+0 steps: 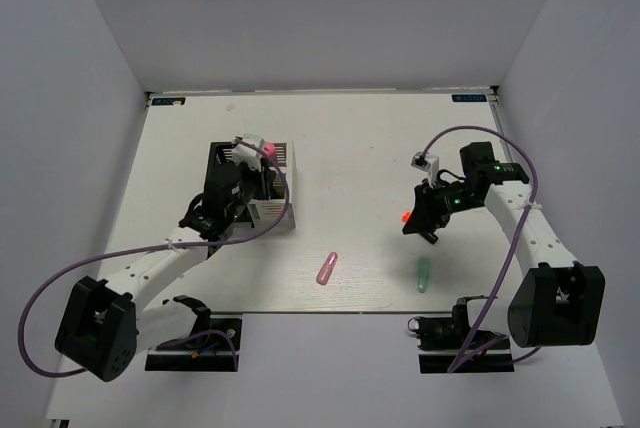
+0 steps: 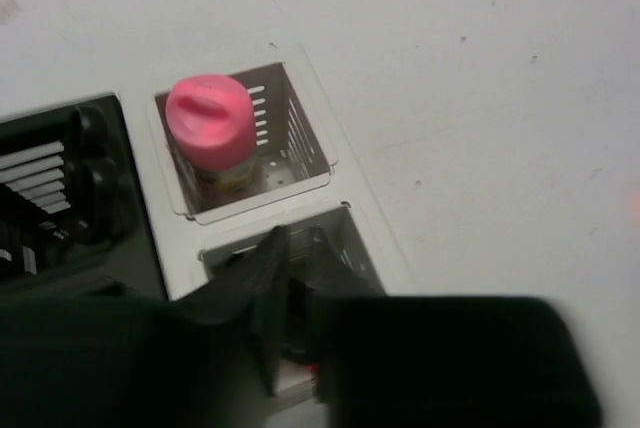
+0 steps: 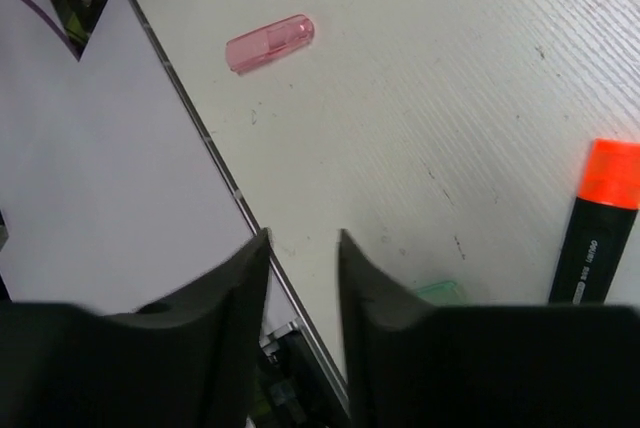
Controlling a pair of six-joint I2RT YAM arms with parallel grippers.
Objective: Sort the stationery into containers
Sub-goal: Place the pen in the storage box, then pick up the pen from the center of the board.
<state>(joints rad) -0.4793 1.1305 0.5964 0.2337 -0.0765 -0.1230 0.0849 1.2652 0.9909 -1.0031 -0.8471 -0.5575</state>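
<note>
My left gripper [image 1: 262, 180] hangs over the near compartment of the white container [image 2: 318, 160], with its fingertips [image 2: 272, 248] slightly apart. Something dark with a red bit sits low between them, too dim to identify. A fat pink marker [image 2: 210, 128] stands in the far compartment. The black container [image 2: 60, 183] is alongside on the left. My right gripper [image 3: 303, 238] is mostly closed and empty above the table. An orange-capped black highlighter [image 3: 597, 233] lies just to its right. A pale pink stick [image 3: 270, 43] and a mint stick [image 1: 423, 274] lie loose.
The table's front edge [image 3: 205, 143] runs on the near side of my right gripper. Both arm bases and purple cables [image 1: 60, 283] sit along the near edge. White walls enclose the table on the left, the right and at the back.
</note>
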